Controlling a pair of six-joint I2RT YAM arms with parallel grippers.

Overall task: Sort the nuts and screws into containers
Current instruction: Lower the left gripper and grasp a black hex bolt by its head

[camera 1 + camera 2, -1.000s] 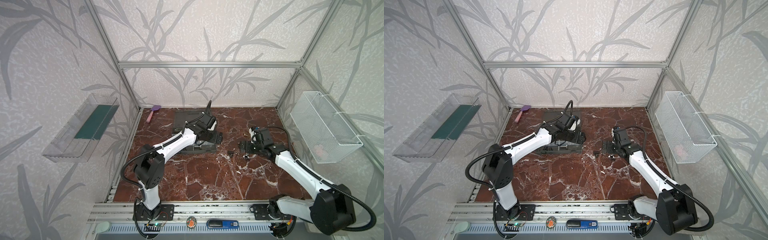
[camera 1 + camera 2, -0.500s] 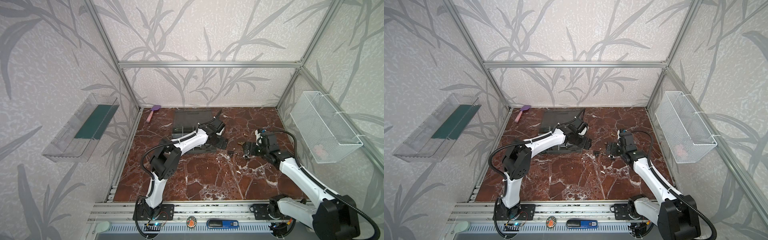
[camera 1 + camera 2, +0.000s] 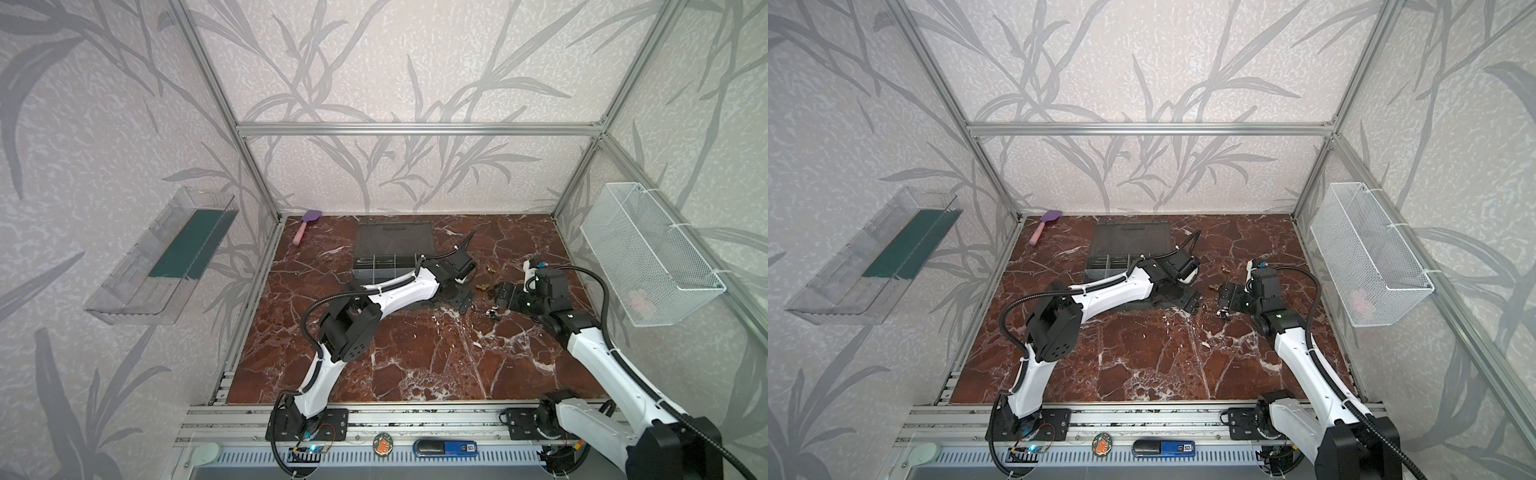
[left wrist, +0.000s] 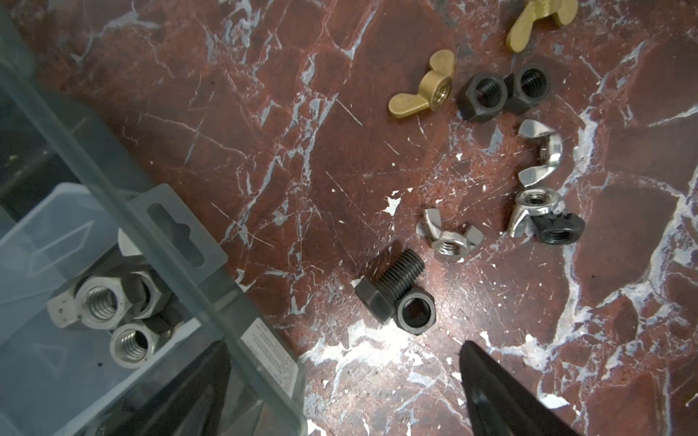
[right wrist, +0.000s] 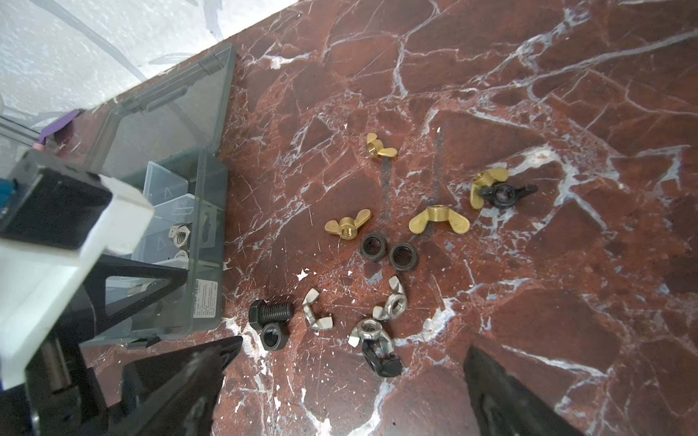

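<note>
Right wrist view: right gripper (image 5: pixel 353 345) spread wide, empty, above screws and nuts (image 5: pixel 373 247); left gripper (image 4: pixel 343 343) parted, holding nothing, one finger (image 4: pixel 181 396) over organizer case (image 4: pixel 264 349).

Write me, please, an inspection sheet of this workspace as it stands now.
Surface: red-brown marble tabletop, white chips and scratches.
Job's things: organizer case, lid open; silver hex nuts in one compartment; brass wing nuts, silver wing nuts, black hex nuts and a black bolt loose on the tabletop.
Clutter: purple spatula at the back left corner.
End effectors: left end effector open, empty, at the case's corner; right end effector open, empty, above the loose fasteners.
Cables: black hoses along both arms, nothing snagged seen.
Surroundings: white mesh basket on the right wall; clear tray on the left wall.
</note>
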